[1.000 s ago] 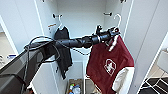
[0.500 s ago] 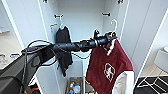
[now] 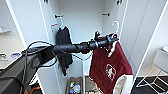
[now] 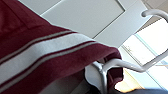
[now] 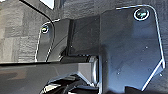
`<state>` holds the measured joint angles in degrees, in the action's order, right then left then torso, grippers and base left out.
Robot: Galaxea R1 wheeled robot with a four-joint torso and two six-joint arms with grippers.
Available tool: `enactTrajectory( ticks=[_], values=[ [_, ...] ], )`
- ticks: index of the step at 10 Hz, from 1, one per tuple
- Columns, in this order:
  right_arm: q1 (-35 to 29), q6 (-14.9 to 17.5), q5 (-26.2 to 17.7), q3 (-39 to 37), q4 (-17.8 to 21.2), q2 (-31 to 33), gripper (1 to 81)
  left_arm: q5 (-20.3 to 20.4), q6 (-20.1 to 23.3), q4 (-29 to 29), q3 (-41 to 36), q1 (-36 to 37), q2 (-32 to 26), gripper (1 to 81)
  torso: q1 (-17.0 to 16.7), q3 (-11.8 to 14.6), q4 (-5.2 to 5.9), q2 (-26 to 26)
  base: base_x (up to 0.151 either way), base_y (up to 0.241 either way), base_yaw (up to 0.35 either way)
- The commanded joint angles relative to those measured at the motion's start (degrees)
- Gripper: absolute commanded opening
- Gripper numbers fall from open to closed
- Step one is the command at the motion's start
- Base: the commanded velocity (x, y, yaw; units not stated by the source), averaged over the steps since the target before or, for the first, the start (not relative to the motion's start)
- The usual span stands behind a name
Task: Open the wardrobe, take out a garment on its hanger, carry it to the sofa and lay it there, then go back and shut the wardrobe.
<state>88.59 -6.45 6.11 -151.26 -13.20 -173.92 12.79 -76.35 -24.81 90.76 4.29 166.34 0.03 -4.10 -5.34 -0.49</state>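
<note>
The white wardrobe [image 3: 82,22] stands open, its doors swung out to the left [image 3: 27,30] and right [image 3: 140,32]. My left arm reaches in from the left, and my left gripper [image 3: 113,39] is shut on the neck of the thin white hanger [image 3: 115,25]. The dark red garment [image 3: 110,65], with its white chest emblem, hangs from that hanger on the wardrobe's right side. The hanger's hook sits below the rail fitting. Close up in the left wrist view are the striped collar of the garment [image 4: 50,57] and the hanger [image 4: 130,66].
A black T-shirt [image 3: 63,47] hangs on its own hanger at the wardrobe's left. Small colourful items [image 3: 75,87] lie on the wardrobe floor. A white chair frame [image 3: 155,75] stands over dark flooring at the right. The right wrist view shows dark carpet [image 5: 15,37].
My left arm has dropped a little and shifted slightly right, with the hanger and garment moving along with it. The black T-shirt has stayed in place.
</note>
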Motion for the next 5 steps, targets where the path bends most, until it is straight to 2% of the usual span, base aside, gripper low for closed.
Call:
enactTrajectory(
  ticks=[1, 5],
  values=[
    [-2.6, -0.1, -2.6, 0.3, 0.1, 0.1, 81.1, 4.0, 1.6, -5.3, -3.9, 9.7, -0.5, 1.0, 0.0, 0.0, 0.0, 0.0, 0.0, 0.0, 0.0],
    [-2.7, -0.1, -2.6, 0.2, 0.1, 0.1, 81.1, 3.9, 1.5, -7.8, -8.2, 7.7, -2.1, 1.0, 0.0, 0.0, 0.0, 0.0, 0.0, 0.0, 0.0]
  ],
)
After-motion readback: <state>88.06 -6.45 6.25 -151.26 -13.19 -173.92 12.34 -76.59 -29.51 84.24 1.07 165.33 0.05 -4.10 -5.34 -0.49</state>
